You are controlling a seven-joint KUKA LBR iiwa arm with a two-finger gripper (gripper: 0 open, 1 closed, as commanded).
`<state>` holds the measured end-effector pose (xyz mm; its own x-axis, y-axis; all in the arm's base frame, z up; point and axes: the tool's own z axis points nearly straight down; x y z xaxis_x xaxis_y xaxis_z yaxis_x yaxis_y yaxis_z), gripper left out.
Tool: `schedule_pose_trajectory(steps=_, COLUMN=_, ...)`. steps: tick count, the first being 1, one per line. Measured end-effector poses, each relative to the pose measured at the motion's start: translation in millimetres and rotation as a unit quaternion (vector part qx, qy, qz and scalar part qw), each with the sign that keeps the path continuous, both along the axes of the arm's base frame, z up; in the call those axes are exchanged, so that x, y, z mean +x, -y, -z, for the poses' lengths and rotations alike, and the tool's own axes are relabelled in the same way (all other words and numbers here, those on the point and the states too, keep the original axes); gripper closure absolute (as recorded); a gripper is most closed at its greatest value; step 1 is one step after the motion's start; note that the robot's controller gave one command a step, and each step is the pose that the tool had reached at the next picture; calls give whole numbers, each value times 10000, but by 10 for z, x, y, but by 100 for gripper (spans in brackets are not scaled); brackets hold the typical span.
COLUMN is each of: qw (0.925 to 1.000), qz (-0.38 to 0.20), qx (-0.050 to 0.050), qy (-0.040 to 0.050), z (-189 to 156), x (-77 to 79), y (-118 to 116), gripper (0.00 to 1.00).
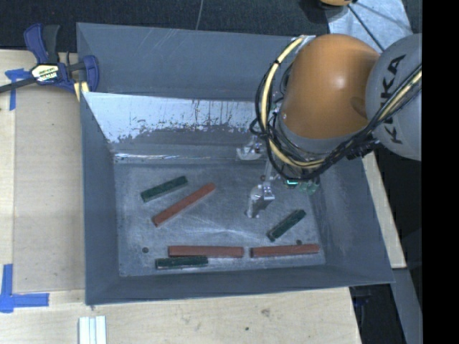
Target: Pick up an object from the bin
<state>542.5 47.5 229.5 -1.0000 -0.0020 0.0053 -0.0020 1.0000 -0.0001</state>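
My gripper (258,201) hangs over the right middle of the bin floor, just below the orange cover; nothing shows between its metal fingers. A dark green bar (286,224) lies tilted just right of and below it, apart from the fingers. A reddish-brown bar (285,250) lies flat along the front of the bin below that.
More bars lie to the left: a tilted reddish-brown bar (183,204), a dark green bar (163,188) above it, a long reddish-brown bar (206,251) and a dark green bar (181,262) near the front wall. The arm and its cables come in from the right.
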Motion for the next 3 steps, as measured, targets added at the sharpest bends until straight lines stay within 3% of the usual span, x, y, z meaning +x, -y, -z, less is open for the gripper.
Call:
schedule_pose_trajectory(steps=1, qw=10000, qz=6, qx=3, qy=43, z=-44, x=16, y=1, gripper=0)
schedule_pose_trajectory(steps=2, qw=9993, qz=-359, qx=1, qy=71, z=349, x=122, y=-46, gripper=0)
schedule_pose_trajectory(steps=3, qw=9964, qz=-833, qx=9, qy=153, z=1513, x=752, y=-368, gripper=100)
